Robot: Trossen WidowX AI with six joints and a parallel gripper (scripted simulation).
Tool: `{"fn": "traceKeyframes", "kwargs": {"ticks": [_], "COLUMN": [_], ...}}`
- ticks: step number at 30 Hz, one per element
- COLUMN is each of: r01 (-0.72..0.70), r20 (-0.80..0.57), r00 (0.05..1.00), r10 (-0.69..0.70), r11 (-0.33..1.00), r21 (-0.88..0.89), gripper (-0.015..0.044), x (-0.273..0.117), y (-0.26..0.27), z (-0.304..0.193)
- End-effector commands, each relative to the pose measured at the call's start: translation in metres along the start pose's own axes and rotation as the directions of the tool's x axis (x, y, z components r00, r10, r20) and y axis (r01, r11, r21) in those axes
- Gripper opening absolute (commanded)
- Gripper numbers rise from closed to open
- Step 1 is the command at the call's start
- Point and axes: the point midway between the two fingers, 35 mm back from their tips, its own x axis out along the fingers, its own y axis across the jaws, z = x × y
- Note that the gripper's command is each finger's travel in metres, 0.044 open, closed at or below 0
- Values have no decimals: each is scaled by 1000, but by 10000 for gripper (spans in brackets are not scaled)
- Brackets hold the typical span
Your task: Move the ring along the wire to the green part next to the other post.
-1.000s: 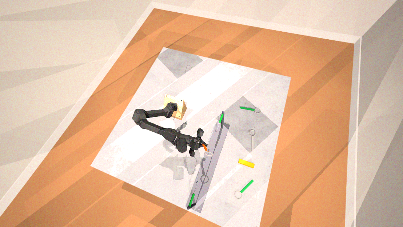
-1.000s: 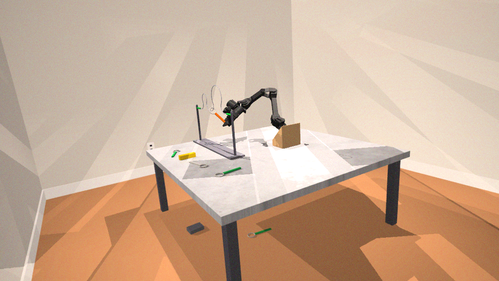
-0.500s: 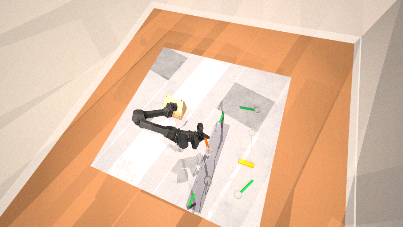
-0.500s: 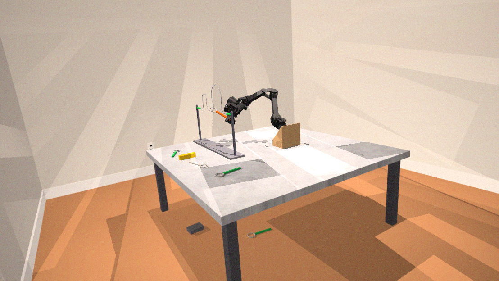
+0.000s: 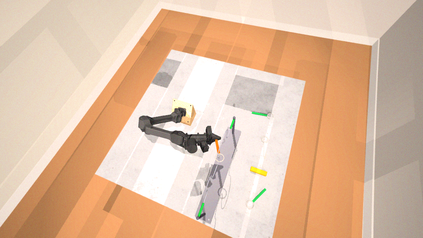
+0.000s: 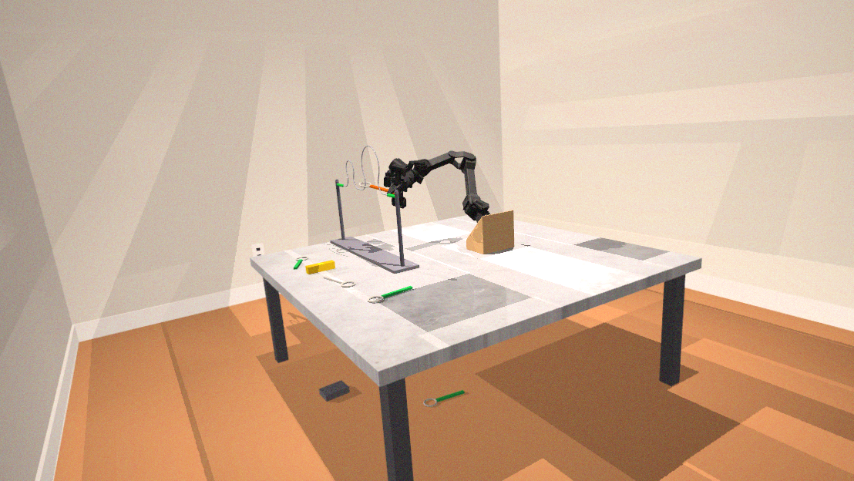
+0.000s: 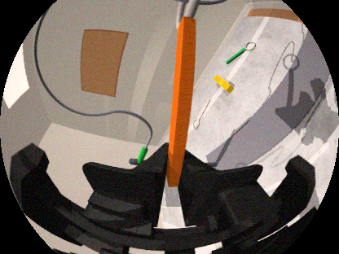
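Note:
My gripper (image 5: 219, 137) (image 6: 391, 192) (image 7: 171, 146) is shut on the orange handle (image 5: 217, 146) (image 6: 379, 188) (image 7: 182, 87), near its end. The ring (image 5: 219, 161) at the handle's other end is beside the foot of the large wire loop (image 6: 378, 164), between the posts (image 6: 399, 230) (image 6: 340, 212). The wire seems to pass through the ring; any contact is too small to tell. The ring is mostly cut off in the wrist view. Green parts (image 5: 232, 123) (image 5: 201, 209) sit by both posts. In the exterior view, the gripper is close behind the nearer post and its green part (image 6: 391, 195).
The stand's grey base (image 5: 238, 135) (image 6: 406, 268) lies below. Beyond it are a yellow block (image 5: 258, 171) (image 6: 320, 267) (image 7: 223, 84), green-handled rings (image 5: 259, 113) (image 5: 259, 195) and a pale-handled ring (image 6: 335, 279). The arm stands on a wooden block (image 6: 497, 231).

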Motion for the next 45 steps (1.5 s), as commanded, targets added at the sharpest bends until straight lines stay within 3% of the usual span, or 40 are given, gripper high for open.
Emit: {"fn": "traceKeyframes", "kwargs": {"ticks": [1, 27, 45], "r01": [-52, -240, -290], "r20": [-4, 5, 26], "r00": [999, 964, 943], "r10": [53, 265, 331], "r11": [996, 865, 784], "r21": [76, 441, 549], "gripper": [-150, -150, -150], "x": [-4, -22, -35], "y": [16, 78, 102], "z": [2, 21, 38]}}
